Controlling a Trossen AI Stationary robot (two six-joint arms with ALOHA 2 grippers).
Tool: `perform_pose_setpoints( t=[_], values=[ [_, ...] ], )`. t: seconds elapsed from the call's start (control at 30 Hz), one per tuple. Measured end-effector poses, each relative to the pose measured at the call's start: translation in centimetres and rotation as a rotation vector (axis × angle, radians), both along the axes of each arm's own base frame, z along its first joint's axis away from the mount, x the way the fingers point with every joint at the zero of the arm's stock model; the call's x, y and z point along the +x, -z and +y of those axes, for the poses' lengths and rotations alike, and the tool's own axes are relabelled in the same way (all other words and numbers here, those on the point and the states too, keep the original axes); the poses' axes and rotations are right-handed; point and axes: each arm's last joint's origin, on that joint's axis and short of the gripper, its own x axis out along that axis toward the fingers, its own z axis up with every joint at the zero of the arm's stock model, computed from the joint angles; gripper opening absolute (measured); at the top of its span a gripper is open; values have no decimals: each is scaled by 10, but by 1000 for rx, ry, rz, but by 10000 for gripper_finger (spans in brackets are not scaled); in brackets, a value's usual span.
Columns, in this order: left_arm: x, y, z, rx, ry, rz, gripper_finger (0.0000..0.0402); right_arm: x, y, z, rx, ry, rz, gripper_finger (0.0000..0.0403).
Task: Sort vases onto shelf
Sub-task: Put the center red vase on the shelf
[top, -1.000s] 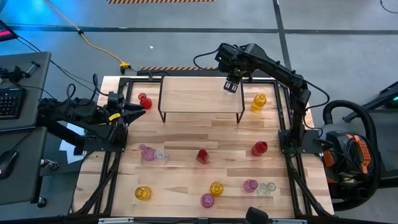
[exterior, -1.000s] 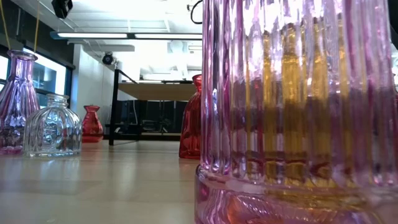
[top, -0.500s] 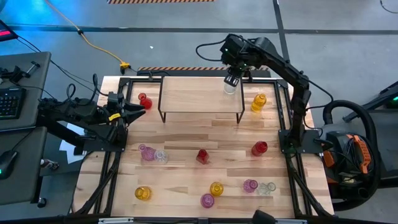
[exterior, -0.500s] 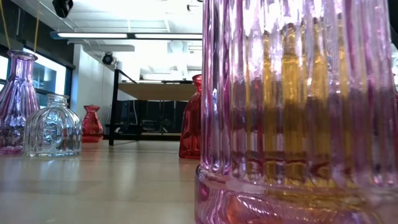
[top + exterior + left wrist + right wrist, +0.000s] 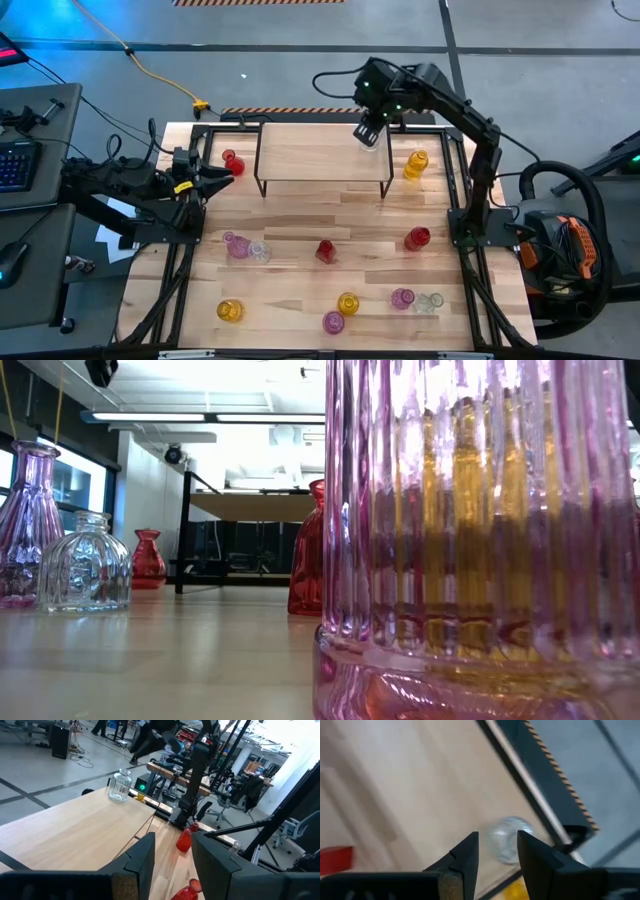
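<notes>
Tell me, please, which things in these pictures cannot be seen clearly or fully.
- Low view: a pink vase close to the lens hides the table's right side and the right arm.
- Right wrist view: the clear vase on the shelf is blurred.
- High view: the right gripper covers that vase; finger contact unclear.

A robotics lab: concrete floor [image 5: 300, 30], office chairs [image 5: 290, 832], strip lighting [image 5: 200, 417], cabled workstations [image 5: 170, 762].

Right arm stretched far forward, right pincer [image 5: 367, 132] raised with fingers parted, left pincer [image 5: 222, 178] parked, fingers parted
</notes>
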Motion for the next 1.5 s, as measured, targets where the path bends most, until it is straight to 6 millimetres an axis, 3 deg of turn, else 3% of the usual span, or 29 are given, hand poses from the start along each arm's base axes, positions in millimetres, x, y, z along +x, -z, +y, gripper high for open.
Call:
perform_pose_setpoints(
  t=[0.47, 0.93, 1.17, 1.5],
  values=[
    [0, 3, -1, -1, 30, 29, 120, 24, 0, 64, 187, -45, -82, 115],
    [0, 2, 0, 1, 3, 23, 120, 35, -1, 118, 200, -160, -97, 115],
    [0, 2, 0, 14, 8, 23, 120, 41, -3, 128, 207, -197, -156, 115],
    [6, 3, -2, 6, 14, 35, 120, 47, -7, 127, 148, -293, -210, 115]
  ],
)
